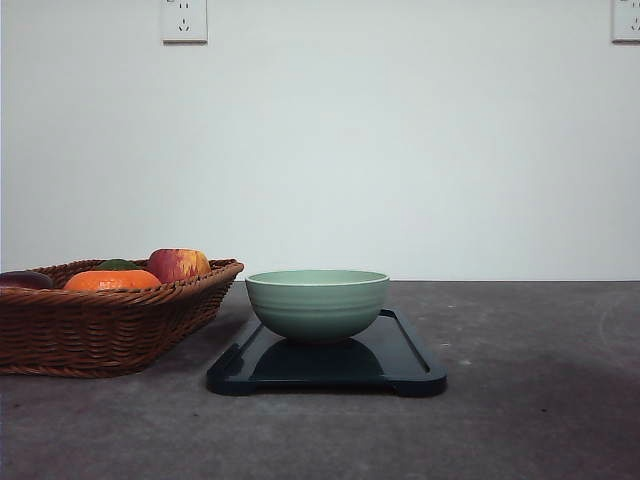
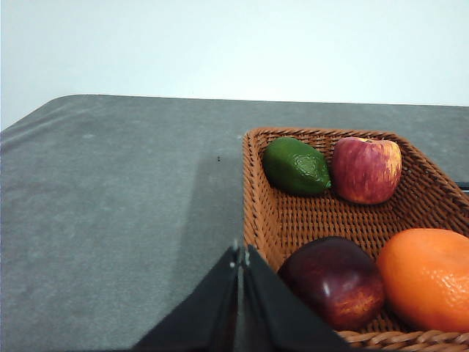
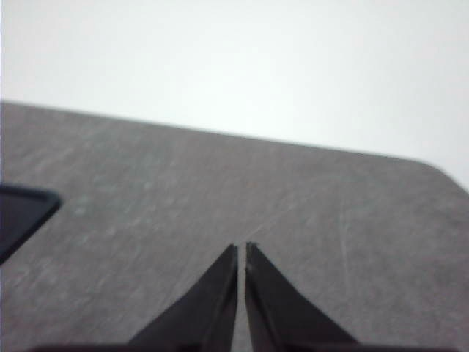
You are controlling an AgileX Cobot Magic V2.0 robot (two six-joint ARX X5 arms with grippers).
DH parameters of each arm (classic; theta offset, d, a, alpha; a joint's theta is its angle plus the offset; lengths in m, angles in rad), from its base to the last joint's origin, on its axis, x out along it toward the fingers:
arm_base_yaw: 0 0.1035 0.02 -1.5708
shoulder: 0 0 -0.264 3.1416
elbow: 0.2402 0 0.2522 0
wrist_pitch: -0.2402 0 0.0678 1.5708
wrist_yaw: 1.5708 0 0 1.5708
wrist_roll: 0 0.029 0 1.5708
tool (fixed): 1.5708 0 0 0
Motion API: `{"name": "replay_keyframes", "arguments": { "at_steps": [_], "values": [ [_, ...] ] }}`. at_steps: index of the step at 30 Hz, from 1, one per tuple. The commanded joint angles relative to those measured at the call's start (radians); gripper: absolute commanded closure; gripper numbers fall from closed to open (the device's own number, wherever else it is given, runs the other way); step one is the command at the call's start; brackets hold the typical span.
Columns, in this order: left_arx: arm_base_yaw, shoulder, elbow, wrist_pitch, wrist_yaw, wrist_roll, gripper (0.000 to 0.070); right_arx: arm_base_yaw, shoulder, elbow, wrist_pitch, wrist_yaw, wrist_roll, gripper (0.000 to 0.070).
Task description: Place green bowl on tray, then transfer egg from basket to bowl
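Note:
The green bowl [image 1: 317, 303] stands upright on the black tray [image 1: 405, 360] at the table's middle. To its left sits the brown wicker basket [image 1: 90, 325], whose rim [image 2: 253, 191] also appears in the left wrist view. The egg is hidden from sight. My left gripper [image 2: 241, 253] is shut with nothing in it, hovering just outside the basket's near corner. Over bare table, my right gripper [image 3: 241, 249] is shut and empty, with a corner of the tray [image 3: 18, 213] off to one side.
The basket holds a red-yellow apple [image 2: 366, 169], a green fruit [image 2: 297, 166], a dark red fruit [image 2: 333, 281] and an orange [image 2: 425, 279]. Grey tabletop [image 1: 540, 400] stretches right of the tray. A white wall rises behind.

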Motion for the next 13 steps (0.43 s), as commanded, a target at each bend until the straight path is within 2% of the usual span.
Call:
{"name": "replay_keyframes", "arguments": {
  "at_steps": [1,13],
  "values": [
    [0.001,0.0,-0.019,0.012,-0.005,-0.008,0.07,-0.001,0.002,-0.005,0.004,0.002,0.013,0.0689],
    [0.001,0.0,-0.019,0.012,-0.005,-0.008,0.07,-0.001,0.002,-0.004,0.03,0.001,0.012,0.0689]
  ]
}}
